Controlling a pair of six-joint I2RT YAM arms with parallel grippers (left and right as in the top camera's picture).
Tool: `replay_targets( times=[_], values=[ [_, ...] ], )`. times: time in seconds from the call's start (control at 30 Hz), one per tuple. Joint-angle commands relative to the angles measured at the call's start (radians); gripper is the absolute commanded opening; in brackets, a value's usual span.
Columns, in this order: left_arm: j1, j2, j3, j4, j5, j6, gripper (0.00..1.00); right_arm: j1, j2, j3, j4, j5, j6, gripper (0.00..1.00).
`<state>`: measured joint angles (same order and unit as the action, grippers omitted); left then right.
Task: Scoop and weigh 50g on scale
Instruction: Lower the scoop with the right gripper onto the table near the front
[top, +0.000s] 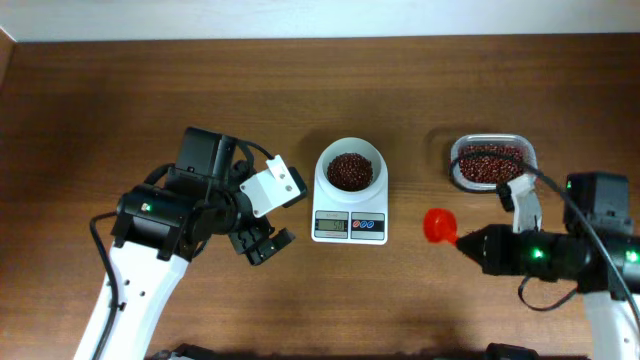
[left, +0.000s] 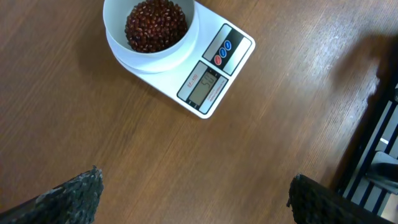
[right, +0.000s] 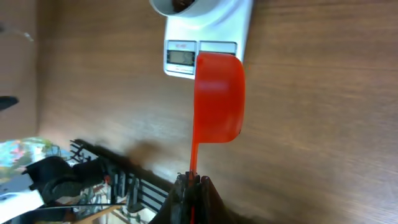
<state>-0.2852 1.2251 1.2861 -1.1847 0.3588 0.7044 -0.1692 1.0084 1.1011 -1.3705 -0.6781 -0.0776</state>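
Beside the scale (top: 349, 227), the right gripper (right: 191, 184) holds a red scoop (right: 217, 99)

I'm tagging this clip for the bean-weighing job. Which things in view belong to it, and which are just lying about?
Job in hand:
scale, with beans in its bowl
red scoop, gripped by the right end effector
tub of red beans

Lying about:
black wire rack, beyond the table edge
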Motion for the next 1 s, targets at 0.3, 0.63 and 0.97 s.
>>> replay_targets(
  times=[0.3, 0.63, 0.97],
  values=[
    [-0.003, 0.0, 0.005, 0.001, 0.014, 0.016, 0.99, -0.003, -0.336, -0.176, 0.014, -0.026, 0.009, 0.04],
    [-0.003, 0.0, 0.005, 0.002, 0.014, 0.016, 0.99, -0.003, -0.336, -0.479, 0.26, -0.103, 0.323, 0.04],
    [-0.003, 0.0, 0.005, 0.002, 0.014, 0.016, 0.99, -0.003, -0.335, -0.529, 0.397, -0.017, 0.341, 0.04]
  ],
)
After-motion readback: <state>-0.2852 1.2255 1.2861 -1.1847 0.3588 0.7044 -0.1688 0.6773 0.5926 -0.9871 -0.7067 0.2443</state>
